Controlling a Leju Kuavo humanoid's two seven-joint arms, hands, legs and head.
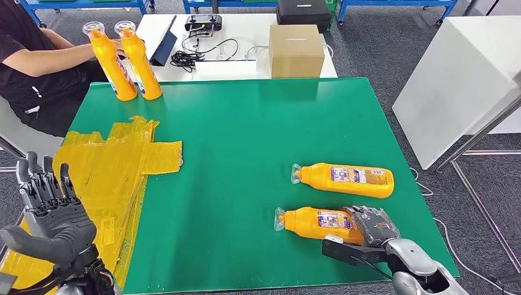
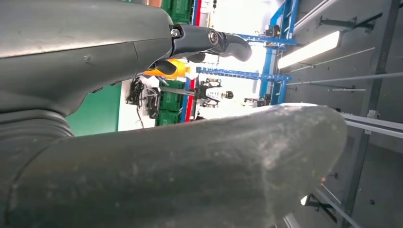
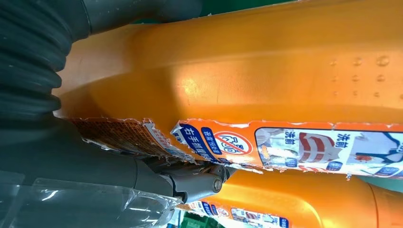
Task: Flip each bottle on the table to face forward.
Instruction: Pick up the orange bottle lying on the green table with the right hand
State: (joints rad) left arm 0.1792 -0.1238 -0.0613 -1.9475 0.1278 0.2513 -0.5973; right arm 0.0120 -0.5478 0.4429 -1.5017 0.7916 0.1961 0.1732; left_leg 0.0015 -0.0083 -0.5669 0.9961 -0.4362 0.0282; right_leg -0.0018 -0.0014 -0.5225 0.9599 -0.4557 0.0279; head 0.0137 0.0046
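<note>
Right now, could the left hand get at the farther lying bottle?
Probably not without a long reach. The left hand is raised at the table's near left edge, while that bottle lies far to the right. The right hand, on the nearer bottle, sits much closer.

Near bottle's (image 1: 316, 222) base under robot hand (image 1: 372, 225)

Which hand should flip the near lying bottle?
Right. The right hand already grips the near lying bottle; the left hand is raised, open, over the yellow sheets across the table.
</note>
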